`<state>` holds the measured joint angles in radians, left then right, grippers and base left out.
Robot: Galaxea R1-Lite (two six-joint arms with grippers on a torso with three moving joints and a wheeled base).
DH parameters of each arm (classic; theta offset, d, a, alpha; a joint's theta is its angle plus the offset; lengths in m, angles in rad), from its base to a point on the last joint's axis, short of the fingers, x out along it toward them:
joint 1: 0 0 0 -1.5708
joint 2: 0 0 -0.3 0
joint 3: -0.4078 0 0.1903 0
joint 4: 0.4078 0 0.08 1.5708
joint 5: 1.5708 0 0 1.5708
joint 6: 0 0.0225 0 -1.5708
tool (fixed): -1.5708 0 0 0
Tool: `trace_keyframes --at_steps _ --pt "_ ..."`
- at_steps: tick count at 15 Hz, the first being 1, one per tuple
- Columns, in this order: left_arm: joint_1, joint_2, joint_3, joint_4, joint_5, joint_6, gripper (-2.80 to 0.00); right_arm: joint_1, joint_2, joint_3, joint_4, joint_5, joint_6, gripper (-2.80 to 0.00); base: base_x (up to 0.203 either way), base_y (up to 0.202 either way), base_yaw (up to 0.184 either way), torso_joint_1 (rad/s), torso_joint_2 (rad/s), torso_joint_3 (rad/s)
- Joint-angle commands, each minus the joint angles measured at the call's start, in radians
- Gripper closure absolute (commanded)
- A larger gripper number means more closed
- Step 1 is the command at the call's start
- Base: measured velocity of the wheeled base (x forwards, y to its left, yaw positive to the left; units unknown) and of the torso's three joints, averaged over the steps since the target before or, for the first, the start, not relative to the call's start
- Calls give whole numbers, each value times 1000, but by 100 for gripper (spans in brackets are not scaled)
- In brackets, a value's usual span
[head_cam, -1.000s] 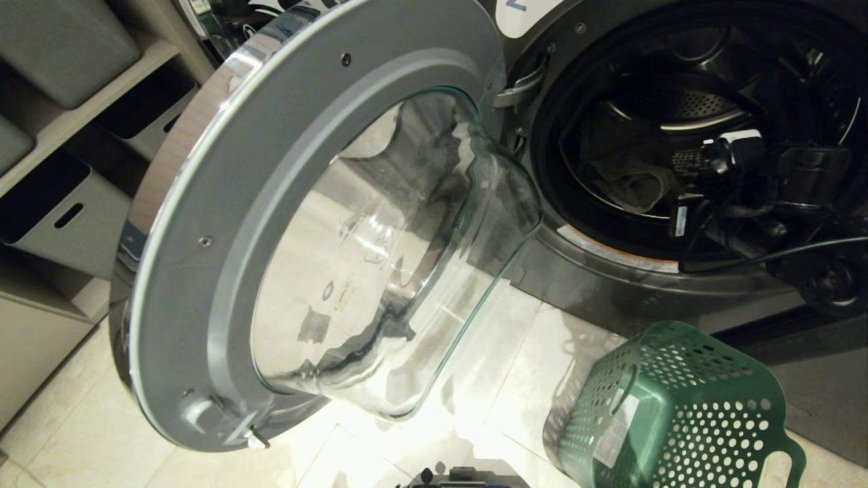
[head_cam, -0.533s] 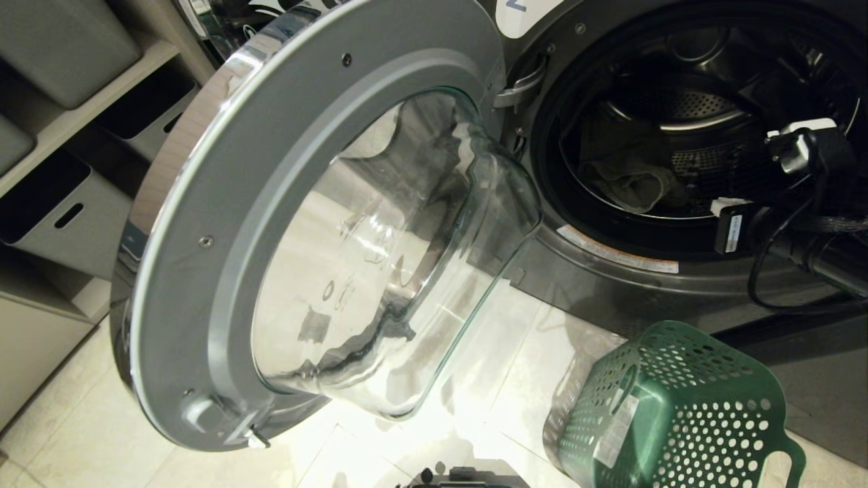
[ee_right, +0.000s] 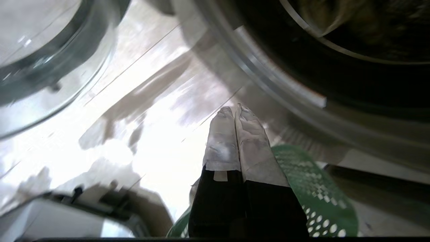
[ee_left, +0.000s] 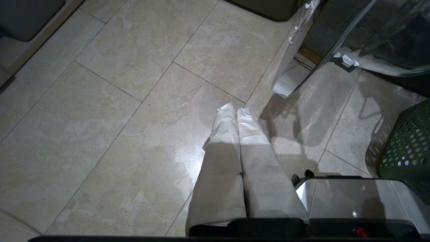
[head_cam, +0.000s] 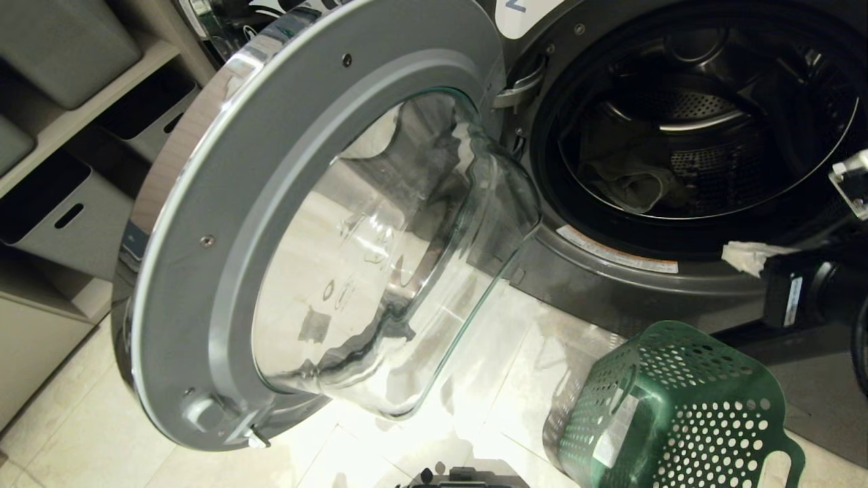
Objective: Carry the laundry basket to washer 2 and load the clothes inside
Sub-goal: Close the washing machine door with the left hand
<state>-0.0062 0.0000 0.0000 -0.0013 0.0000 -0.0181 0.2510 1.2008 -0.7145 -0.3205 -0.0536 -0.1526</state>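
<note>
Washer 2 (head_cam: 610, 285) stands with its round glass door (head_cam: 305, 224) swung wide to the left. The clothes (head_cam: 630, 179), a pale grey-green garment, lie in the drum at its lower left. The dark green laundry basket (head_cam: 678, 413) sits tilted on the floor below the opening; it also shows as the basket (ee_right: 312, 188) and the basket (ee_left: 410, 148). My right gripper (head_cam: 742, 256) is at the right edge, outside the drum by its lower rim, shut and empty; its taped gripper tips (ee_right: 235, 111) press together above the basket. My left gripper (ee_left: 235, 111) hangs shut over the floor tiles.
Grey storage bins (head_cam: 61, 210) fill shelves at the far left. The open door juts out over the tiled floor (head_cam: 515, 379) between shelves and washer. My own base (ee_left: 352, 198) sits just below, near the basket.
My right arm has drawn back out of the drum, moving right and down to the picture's edge. The garment stays in the drum. Basket, door and left arm have not moved.
</note>
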Motion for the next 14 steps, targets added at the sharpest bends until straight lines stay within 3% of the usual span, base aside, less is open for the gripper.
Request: trace_keyframes --at_steps 1,4,8,12,14 --pt "0 2 2 -1 0 0 0 68 -83 102 6 0 -2 0 0 0 0 0 0 0" --pt "0 2 2 0 0 0 0 132 -179 321 16 9 -15 0 0 0 0 0 0 0" --pt "0 2 2 0 0 0 0 145 -414 647 23 53 -53 0 0 0 0 0 0 0" --pt "0 2 2 0 0 0 0 126 -674 705 253 123 -64 0 0 0 0 0 0 0" --pt "0 2 2 0 0 0 0 20 -748 709 312 127 -63 0 0 0 0 0 0 0"
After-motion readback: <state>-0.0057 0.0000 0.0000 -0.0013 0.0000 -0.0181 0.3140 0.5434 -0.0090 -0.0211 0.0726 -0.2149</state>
